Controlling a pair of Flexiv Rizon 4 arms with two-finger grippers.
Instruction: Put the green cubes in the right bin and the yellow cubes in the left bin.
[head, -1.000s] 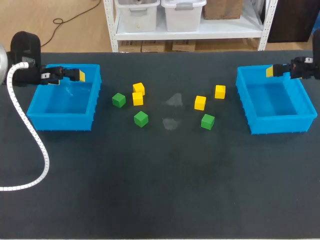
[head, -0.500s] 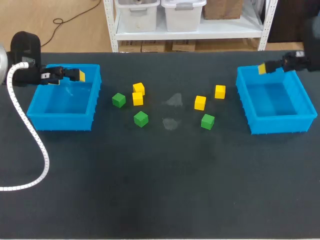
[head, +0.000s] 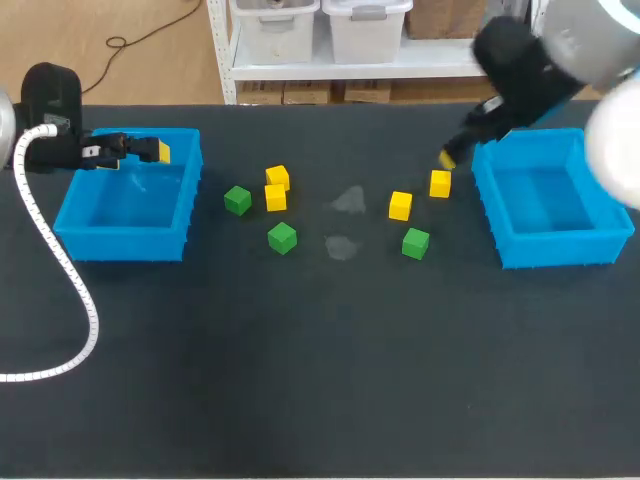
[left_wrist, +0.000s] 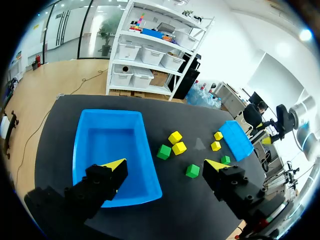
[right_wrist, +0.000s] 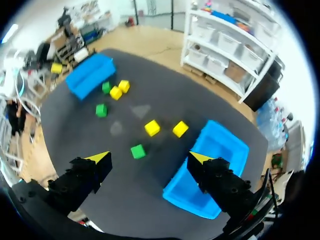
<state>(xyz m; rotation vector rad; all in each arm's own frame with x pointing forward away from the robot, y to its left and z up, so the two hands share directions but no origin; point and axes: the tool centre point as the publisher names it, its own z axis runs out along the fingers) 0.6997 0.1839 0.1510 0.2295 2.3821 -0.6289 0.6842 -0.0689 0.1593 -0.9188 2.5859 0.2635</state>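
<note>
Counter (head: 320, 380) bearing two blue bins and seven loose cubes. Over the left bin (left_wrist: 110, 145) hangs the left claw (left_wrist: 166, 165), fingers spread and empty. The right claw (right_wrist: 150, 157), also spread and empty, hangs just beside the right bin (right_wrist: 207, 170). Two yellow cubes lie close to it, one green cube (right_wrist: 137, 151) a little farther off, and the other four cubes (right_wrist: 116, 92) far ahead near the left bin.

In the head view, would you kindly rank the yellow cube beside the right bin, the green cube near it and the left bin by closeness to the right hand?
1. Yellow cube, right next to the right hand.
2. Green cube, toward the table's front.
3. Left bin, at the far left.
</note>
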